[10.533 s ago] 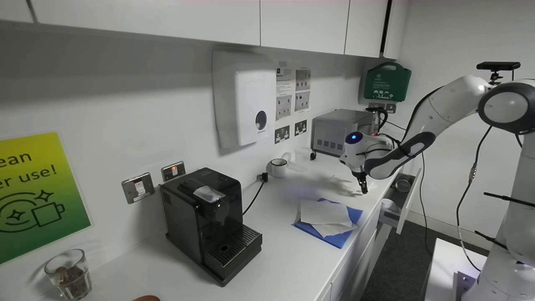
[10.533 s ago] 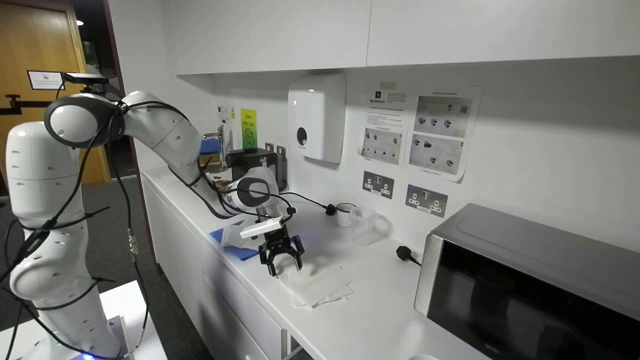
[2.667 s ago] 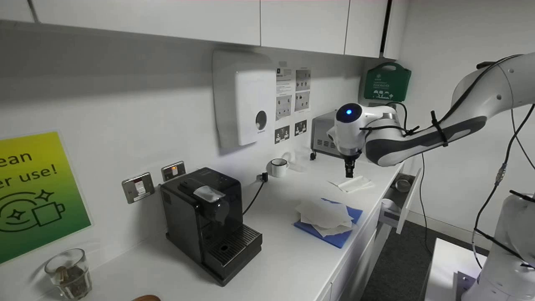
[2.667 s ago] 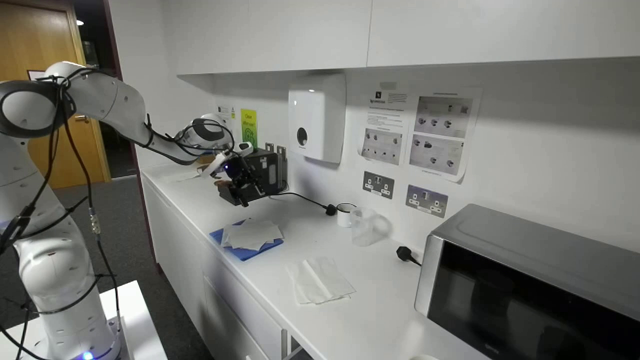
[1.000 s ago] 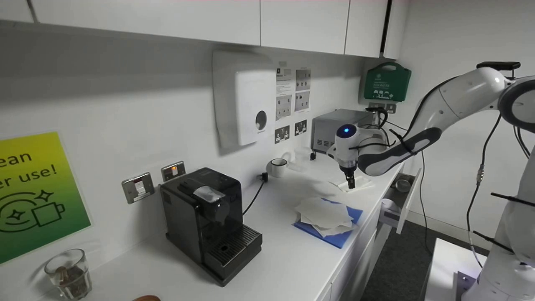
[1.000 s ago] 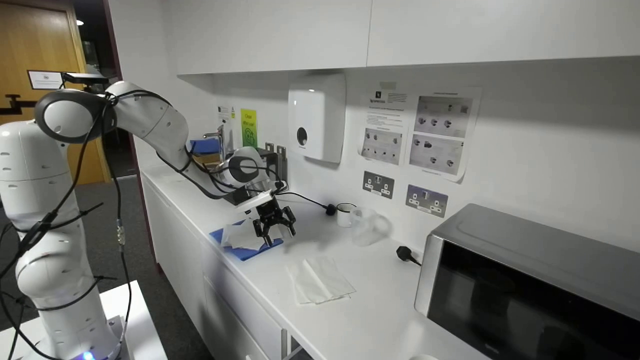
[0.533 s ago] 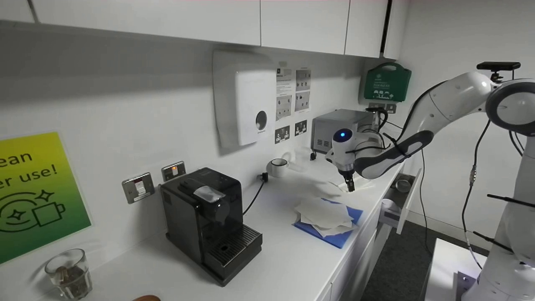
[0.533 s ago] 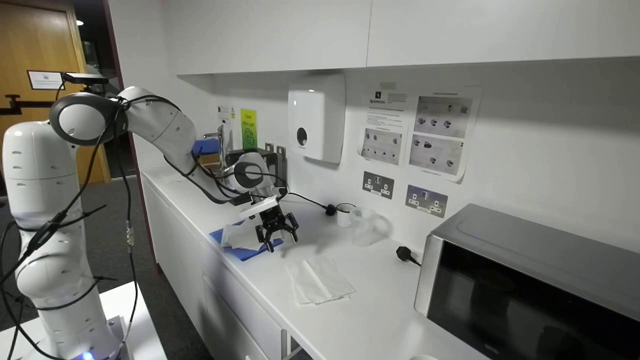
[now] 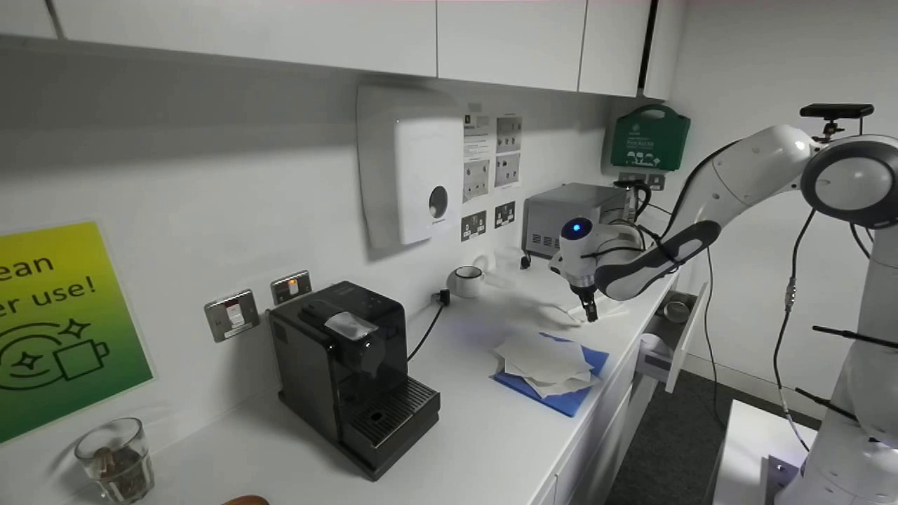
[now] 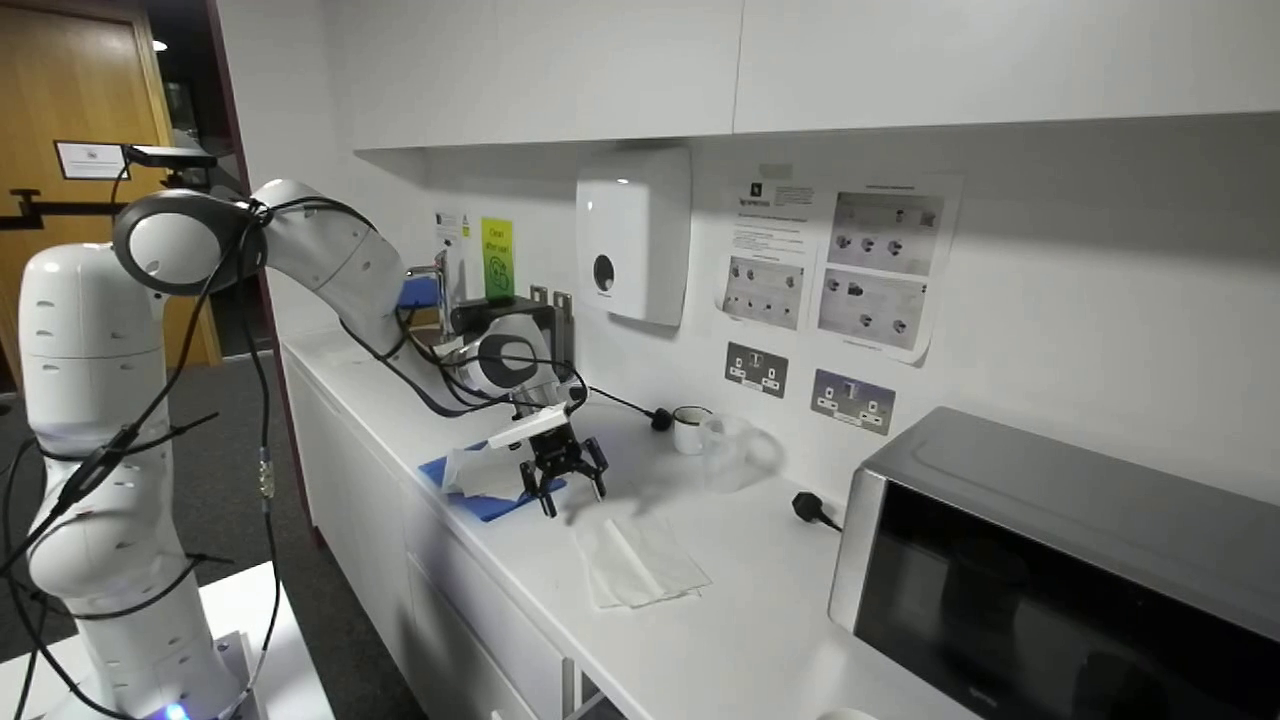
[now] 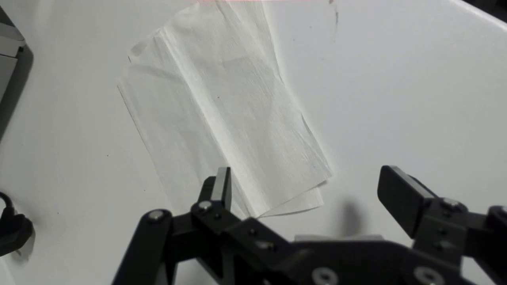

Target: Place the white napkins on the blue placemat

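Note:
Several white napkins [image 9: 547, 361] lie overlapping on the blue placemat [image 9: 567, 403], whose corners show around them; some reach past its edge. More white napkins [image 10: 640, 565] lie in a loose, creased stack on the bare counter nearer the microwave. My gripper [image 10: 574, 503] hangs above the counter between the mat and this stack, its fingers pointing down and spread wide. In the wrist view the gripper [image 11: 305, 170] is open with nothing held; the stack's near corner shows between and beyond the fingers, and the left finger [image 11: 222, 190] overlaps its edge in the picture.
A black coffee machine [image 9: 351, 393] stands on the counter. Along the wall are a white mug [image 9: 468, 282], a clear jug [image 10: 725, 460] and a black plug [image 11: 16, 233]. The microwave [image 10: 1050, 560] sits beyond the loose stack. A drawer [image 9: 677, 344] stands pulled out below the counter.
Over the last few seconds the open gripper has come down from above the mat towards the loose stack. Compared with the oldest frames, the white sheets on the mat spread wider.

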`<state>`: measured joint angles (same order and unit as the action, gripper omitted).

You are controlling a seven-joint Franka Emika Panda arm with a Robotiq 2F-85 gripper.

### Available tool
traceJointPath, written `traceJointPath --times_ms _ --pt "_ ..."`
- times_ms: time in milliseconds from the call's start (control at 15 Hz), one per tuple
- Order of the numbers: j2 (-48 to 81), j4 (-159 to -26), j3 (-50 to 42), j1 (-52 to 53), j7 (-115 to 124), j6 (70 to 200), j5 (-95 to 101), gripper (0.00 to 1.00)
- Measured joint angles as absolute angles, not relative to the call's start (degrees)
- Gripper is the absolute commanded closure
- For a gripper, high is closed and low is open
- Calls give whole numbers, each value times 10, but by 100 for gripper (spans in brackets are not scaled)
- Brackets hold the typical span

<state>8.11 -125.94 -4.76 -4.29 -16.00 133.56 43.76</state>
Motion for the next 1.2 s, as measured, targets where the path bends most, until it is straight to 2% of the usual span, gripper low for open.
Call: traceJointPath --times_ms 1200 --pt "137 -1221 -47 -46 -174 1338 430 0"
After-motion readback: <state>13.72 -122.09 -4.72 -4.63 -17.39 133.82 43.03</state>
